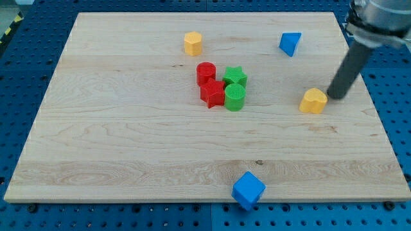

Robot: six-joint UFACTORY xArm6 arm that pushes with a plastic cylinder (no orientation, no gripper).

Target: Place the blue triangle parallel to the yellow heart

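The blue triangle (290, 43) lies near the view's top right of the wooden board (128, 141). The yellow heart (313, 101) lies below it at the right, about a third of the board's depth lower. My dark rod comes down from the view's top right corner, and my tip (334, 97) rests on the board just right of the yellow heart, very close to it or touching it. The tip is well below and right of the blue triangle.
A yellow hexagon-like block (192, 43) sits at the top centre. A cluster at the centre holds a red cylinder (205, 72), a red star (212, 94), a green star (235, 76) and a green cylinder (235, 97). A blue cube (248, 190) overhangs the bottom edge.
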